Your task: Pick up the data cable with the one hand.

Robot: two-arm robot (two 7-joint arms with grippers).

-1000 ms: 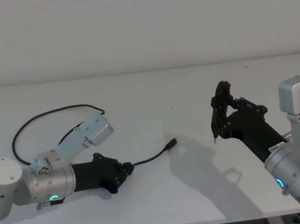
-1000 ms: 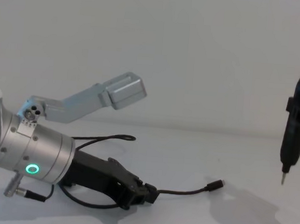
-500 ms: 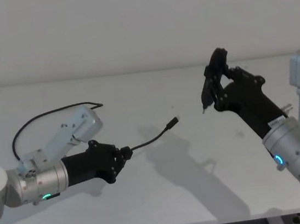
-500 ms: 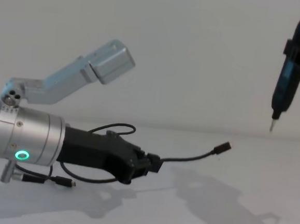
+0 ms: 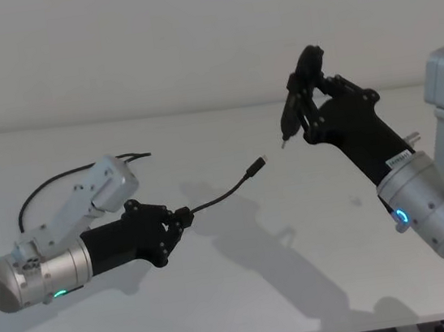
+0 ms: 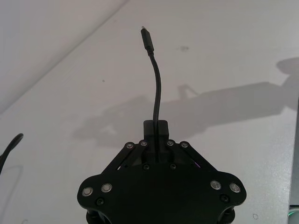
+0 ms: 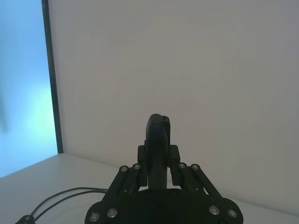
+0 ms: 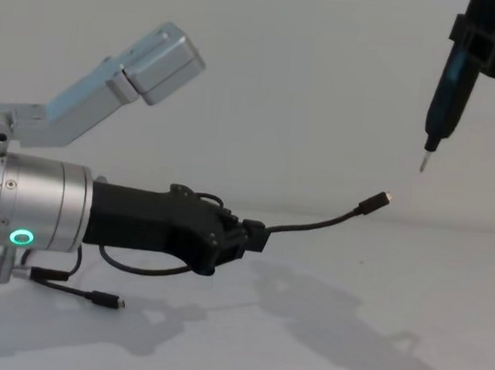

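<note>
The left hand (image 5: 182, 218), low over the near left of the tabletop (image 5: 248, 302), was clamped on the cable (image 5: 232, 190). Behind it, the cable's slack curved away in a loop at the far left (partly hidden by the arm). From the closed fingers the free end arched up and to the right, clear of the surface, with its plug (image 5: 260, 162) in the air near the middle. Just right of and above the plug hung the metal tip of a slim black tool (image 5: 289, 116). The right hand (image 5: 307, 114), raised at the far right, gripped the tool tip-down.
</note>
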